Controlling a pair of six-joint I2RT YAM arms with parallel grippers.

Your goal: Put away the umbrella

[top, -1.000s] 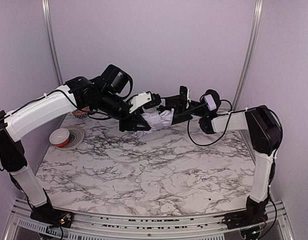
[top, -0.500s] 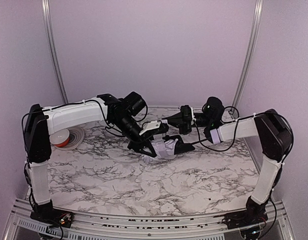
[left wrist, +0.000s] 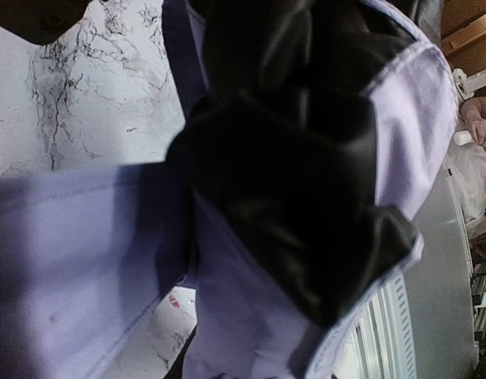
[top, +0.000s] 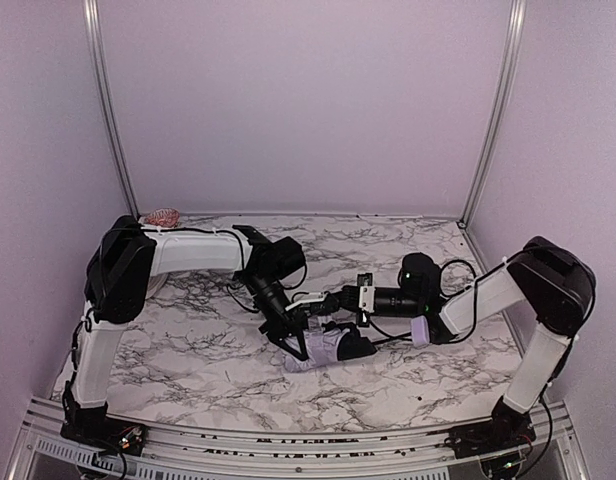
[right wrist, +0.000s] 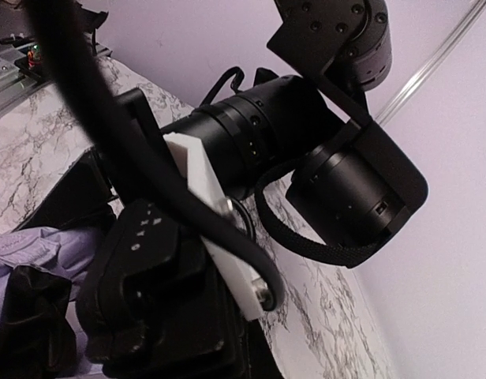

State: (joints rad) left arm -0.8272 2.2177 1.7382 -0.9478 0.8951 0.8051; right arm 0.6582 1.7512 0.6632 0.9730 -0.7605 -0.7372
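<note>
The umbrella (top: pixel 328 348) is lying as a crumpled lavender and black bundle near the middle of the marble table (top: pixel 188 385). The left gripper (top: pixel 298 332) is clamping its fabric, which is filling that wrist's view. Just behind, the right gripper (top: pixel 340 299) is pointing at the bundle with its jaws together; whether it is pinching anything, I cannot tell. I think the loose fabric is needing a tighter gathering before release. The two wrists are crowding each other, while open marble is spreading on both sides. A small reddish object (top: pixel 163 215) is sitting in the far left corner.

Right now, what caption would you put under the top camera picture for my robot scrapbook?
Left gripper and right gripper meet at the bunched lavender umbrella over the marble table.
</note>
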